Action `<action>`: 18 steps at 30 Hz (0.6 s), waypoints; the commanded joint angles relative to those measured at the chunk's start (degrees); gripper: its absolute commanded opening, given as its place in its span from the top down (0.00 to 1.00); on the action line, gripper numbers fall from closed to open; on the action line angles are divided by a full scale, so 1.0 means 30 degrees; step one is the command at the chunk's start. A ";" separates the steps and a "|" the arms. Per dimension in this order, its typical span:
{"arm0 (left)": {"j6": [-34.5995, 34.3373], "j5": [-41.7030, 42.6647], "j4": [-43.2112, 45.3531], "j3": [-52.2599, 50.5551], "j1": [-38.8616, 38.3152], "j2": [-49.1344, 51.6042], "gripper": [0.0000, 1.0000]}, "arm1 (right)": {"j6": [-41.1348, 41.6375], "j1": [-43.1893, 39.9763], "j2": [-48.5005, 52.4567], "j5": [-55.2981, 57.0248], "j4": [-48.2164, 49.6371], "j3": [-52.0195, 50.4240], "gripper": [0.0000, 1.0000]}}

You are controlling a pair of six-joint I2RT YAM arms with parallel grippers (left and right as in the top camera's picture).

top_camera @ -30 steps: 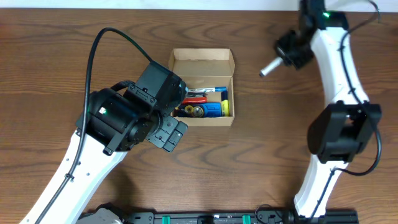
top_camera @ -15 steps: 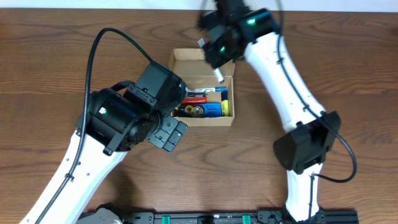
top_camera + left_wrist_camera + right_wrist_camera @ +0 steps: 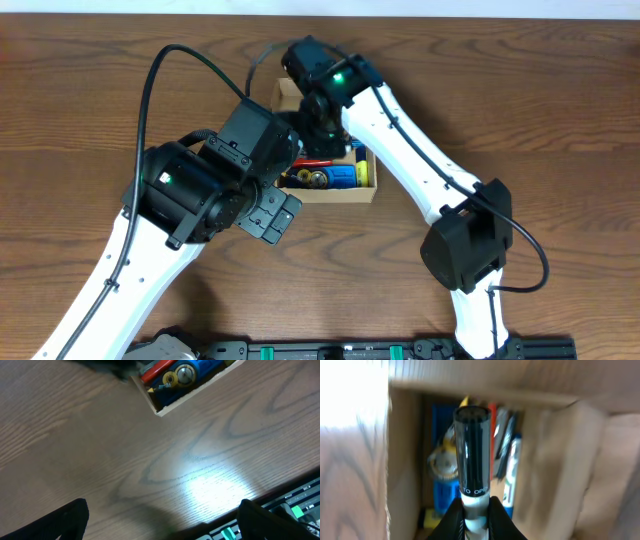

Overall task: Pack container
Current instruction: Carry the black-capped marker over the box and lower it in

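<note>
The container (image 3: 338, 192) is a tan cardboard box at the table's middle, open, with blue, red and yellow pens and small items (image 3: 335, 175) inside. My right gripper (image 3: 320, 125) hovers over the box, shut on a marker (image 3: 472, 450) with a black cap and white body that points down into the container (image 3: 405, 465). My left gripper (image 3: 272, 215) hangs just left of the box's near corner, open and empty. In the left wrist view its fingers (image 3: 67, 520) stand wide over bare wood, with the container (image 3: 160, 407) at the top.
A black rail with green lights (image 3: 330, 350) runs along the table's near edge and shows in the left wrist view as well (image 3: 295, 505). The left arm's bulky black wrist (image 3: 200, 195) crowds the box's left side.
My right arm has swung from the far right of the table to over the box, carrying the marker. The left arm has not moved.
</note>
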 commanded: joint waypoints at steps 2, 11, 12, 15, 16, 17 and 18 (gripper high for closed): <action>-0.0211 0.0007 -0.0080 0.0117 0.0015 -0.0109 0.05 | -0.1756 0.0015 -0.0197 0.1552 0.0036 -0.1348 0.99; -0.0211 0.0007 -0.0087 0.0117 0.0015 -0.0109 0.05 | -0.2157 0.0029 -0.0197 0.1530 0.1428 -0.2994 0.79; -0.0211 0.0007 -0.0080 0.0117 0.0015 -0.0109 0.05 | -0.2091 0.0058 -0.0197 0.1545 0.1472 -0.2994 0.56; -0.0211 0.0007 -0.0080 0.0117 0.0015 -0.0109 0.05 | -0.1938 0.0168 -0.0197 0.1661 0.1479 -0.2914 0.01; -0.0211 0.0007 -0.0080 0.0117 0.0015 -0.0109 0.05 | -0.1705 0.0197 -0.0204 0.1931 0.1479 -0.2878 0.01; -0.0211 0.0007 -0.0080 0.0117 0.0015 -0.0109 0.05 | -0.1443 0.0226 -0.0226 0.2208 0.1479 -0.2820 0.01; -0.0211 0.0007 -0.0087 0.0117 0.0015 -0.0109 0.05 | -0.0874 0.0277 -0.0233 0.2630 0.1472 -0.2696 0.01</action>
